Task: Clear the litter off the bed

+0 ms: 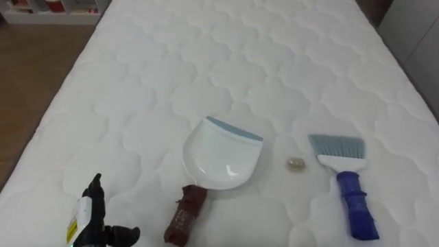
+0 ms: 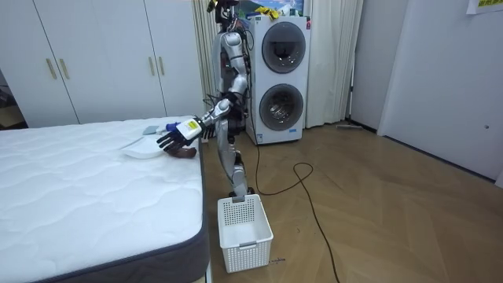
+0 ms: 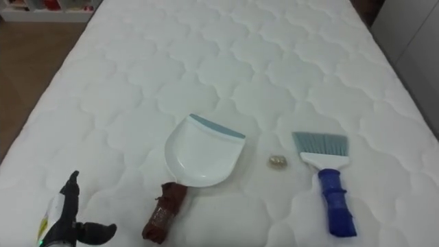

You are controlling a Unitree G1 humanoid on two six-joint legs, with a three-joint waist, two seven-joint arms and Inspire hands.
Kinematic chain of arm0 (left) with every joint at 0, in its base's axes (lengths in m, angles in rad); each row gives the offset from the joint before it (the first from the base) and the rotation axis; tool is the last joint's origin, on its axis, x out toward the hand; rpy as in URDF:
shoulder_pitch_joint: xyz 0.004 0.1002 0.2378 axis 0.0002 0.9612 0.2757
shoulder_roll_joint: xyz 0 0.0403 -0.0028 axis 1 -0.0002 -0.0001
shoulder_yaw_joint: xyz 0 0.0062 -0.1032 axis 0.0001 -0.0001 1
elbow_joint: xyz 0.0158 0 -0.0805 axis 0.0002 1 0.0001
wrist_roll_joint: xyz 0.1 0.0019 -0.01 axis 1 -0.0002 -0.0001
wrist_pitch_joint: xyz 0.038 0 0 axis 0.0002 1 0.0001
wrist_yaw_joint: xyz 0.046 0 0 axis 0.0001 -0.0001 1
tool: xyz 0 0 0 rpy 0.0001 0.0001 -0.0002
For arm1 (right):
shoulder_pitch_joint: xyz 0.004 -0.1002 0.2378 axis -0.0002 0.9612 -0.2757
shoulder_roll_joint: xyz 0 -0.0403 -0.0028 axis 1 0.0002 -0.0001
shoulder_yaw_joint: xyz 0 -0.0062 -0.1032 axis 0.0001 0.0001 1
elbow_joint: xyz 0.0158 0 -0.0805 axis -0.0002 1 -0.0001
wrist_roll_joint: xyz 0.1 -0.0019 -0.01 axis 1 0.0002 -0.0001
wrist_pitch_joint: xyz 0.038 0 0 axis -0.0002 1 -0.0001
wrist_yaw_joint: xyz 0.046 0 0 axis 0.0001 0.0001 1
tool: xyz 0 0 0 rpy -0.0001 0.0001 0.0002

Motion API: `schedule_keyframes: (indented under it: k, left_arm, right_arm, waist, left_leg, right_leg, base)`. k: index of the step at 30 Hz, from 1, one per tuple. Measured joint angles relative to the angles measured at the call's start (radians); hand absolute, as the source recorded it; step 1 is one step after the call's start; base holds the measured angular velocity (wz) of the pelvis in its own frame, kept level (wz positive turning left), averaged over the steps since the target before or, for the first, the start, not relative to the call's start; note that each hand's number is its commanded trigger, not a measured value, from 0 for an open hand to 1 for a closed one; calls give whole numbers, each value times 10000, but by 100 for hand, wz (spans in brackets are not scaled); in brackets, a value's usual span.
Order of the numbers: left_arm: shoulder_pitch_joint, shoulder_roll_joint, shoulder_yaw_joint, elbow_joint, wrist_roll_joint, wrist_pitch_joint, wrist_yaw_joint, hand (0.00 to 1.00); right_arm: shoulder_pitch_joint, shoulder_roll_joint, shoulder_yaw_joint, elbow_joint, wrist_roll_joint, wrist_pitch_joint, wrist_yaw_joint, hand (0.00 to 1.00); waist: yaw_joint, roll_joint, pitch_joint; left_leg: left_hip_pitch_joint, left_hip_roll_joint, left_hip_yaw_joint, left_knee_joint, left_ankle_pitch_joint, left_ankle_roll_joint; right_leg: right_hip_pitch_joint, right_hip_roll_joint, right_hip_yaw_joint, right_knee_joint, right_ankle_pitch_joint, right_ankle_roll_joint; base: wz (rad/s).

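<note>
My left hand [image 1: 92, 219] hovers over the near corner of the mattress [image 1: 226, 62], with bare quilting ahead of it. To its right the dustpan [image 1: 223, 154] lies in the way, brown handle toward me. A small scrap [image 1: 295, 164] sits in the gap between dustpan and brush [image 1: 346, 182]. The far half lies open.

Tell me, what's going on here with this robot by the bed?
The robot stands at the edge of a bare mattress and has picked up nothing yet. Its left hand hovers open just left of the dustpan. The dustpan, a small scrap and a blue-handled brush lie in a row on the mattress. A white basket sits on the floor by its feet.
</note>
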Motion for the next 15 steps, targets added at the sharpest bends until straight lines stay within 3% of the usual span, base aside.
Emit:
schedule_keyframes:
  k: [4,7,12,15]
  left_arm:
    - [-24,99,-172,-678,-17,-570,329,0]
    - [-46,307,-614,-681,-209,-627,366,0]
    - [-45,327,-982,-649,-401,-627,286,0]
    - [-45,336,-1193,-647,-507,-627,147,0]
  right_arm:
    - [-12,-1,-1,0,-6,-67,-21,0]
    - [-18,1,22,2,-41,-69,-33,0]
    - [-67,29,197,2,-87,-69,-34,0]
    - [-68,29,219,6,-77,-68,-27,0]
  waist:
    - [-13,-30,-1]
    - [-31,-49,10]
    - [-23,-196,89]
    - [-19,-220,86]
  left_leg:
    - [10,-1,-16,-31,0,0]
    - [17,0,-18,-39,0,0]
    - [18,-1,-33,-43,0,0]
    - [15,-1,-16,-48,0,0]
  right_leg:
    - [-4,6,-1,2,1,-2]
    - [-10,7,1,1,1,-2]
    - [-10,3,-21,-3,1,-2]
    - [-21,-1,-16,-2,1,-1]
  base:
    - [0]
    - [0]
    - [0]
    - [-1]
